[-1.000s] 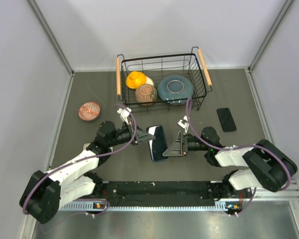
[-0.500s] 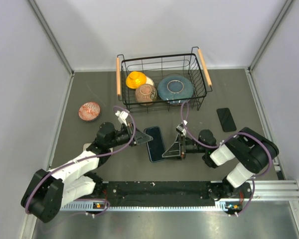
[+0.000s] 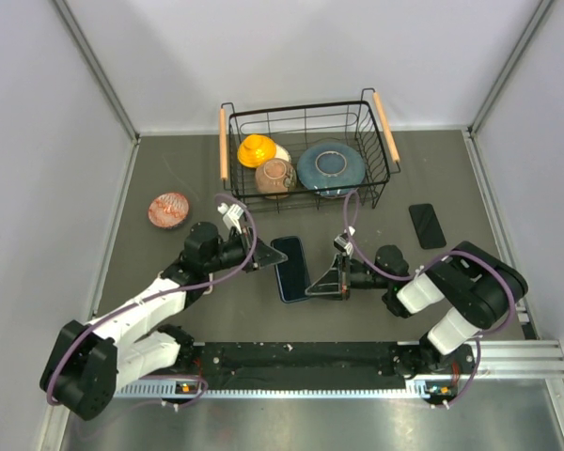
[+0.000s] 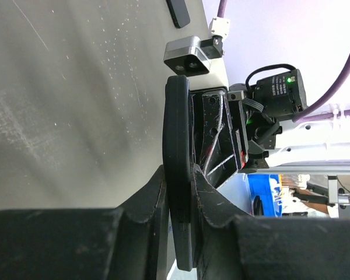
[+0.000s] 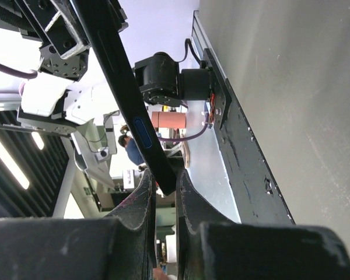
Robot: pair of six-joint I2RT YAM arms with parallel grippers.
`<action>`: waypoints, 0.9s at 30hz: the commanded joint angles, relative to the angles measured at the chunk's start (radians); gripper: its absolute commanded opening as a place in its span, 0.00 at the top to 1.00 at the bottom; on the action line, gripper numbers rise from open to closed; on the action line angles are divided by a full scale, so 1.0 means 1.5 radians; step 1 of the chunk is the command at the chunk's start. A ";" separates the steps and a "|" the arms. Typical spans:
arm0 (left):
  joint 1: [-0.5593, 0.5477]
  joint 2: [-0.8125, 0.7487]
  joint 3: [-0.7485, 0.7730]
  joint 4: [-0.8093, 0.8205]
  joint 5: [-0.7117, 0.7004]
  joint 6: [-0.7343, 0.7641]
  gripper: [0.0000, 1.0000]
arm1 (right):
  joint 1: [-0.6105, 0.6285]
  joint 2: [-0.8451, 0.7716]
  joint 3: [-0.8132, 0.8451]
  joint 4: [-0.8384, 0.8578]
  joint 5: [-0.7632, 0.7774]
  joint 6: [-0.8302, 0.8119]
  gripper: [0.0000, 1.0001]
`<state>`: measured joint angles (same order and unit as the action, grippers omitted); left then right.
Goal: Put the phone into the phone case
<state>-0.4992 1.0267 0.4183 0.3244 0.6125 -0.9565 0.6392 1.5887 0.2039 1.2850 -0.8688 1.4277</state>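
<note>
A dark slab with a blue rim (image 3: 291, 268) is held off the table at the centre, tilted. It looks like the phone case; whether a phone sits inside it I cannot tell. My left gripper (image 3: 274, 256) is shut on its left edge, and the left wrist view shows its thick rounded edge (image 4: 176, 128) pinched at the left gripper (image 4: 179, 192). My right gripper (image 3: 312, 289) is shut on its lower right edge. In the right wrist view the thin slab (image 5: 119, 76) runs down into the right gripper (image 5: 165, 181). A flat black phone (image 3: 427, 225) lies on the table at the right.
A black wire basket (image 3: 387, 141) at the back holds an orange bowl (image 3: 257, 149), a brown bowl (image 3: 275, 175) and a blue plate (image 3: 330, 166). A reddish bowl (image 3: 168, 209) sits at the left. Grey walls close in both sides.
My right gripper has closed on the slab's lower right edge. The slab and my left gripper have shifted slightly left and toward the back.
</note>
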 commanded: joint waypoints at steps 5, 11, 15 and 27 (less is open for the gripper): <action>-0.001 0.013 0.036 -0.051 0.077 0.120 1.00 | -0.002 -0.035 0.011 0.184 0.047 0.034 0.77; -0.001 0.000 0.040 -0.048 0.155 0.103 1.00 | -0.002 -0.088 0.007 0.074 0.045 -0.061 0.45; -0.001 -0.007 0.044 -0.061 0.191 0.104 1.00 | -0.001 -0.175 0.028 -0.088 0.047 -0.174 0.35; -0.001 0.005 0.029 0.011 0.281 0.055 1.00 | -0.002 -0.301 0.172 -0.517 0.062 -0.417 0.33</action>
<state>-0.4976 1.0389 0.4580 0.2142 0.9257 -0.8246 0.6392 1.1549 0.3962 0.6479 -0.7910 0.9321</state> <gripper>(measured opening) 0.190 0.668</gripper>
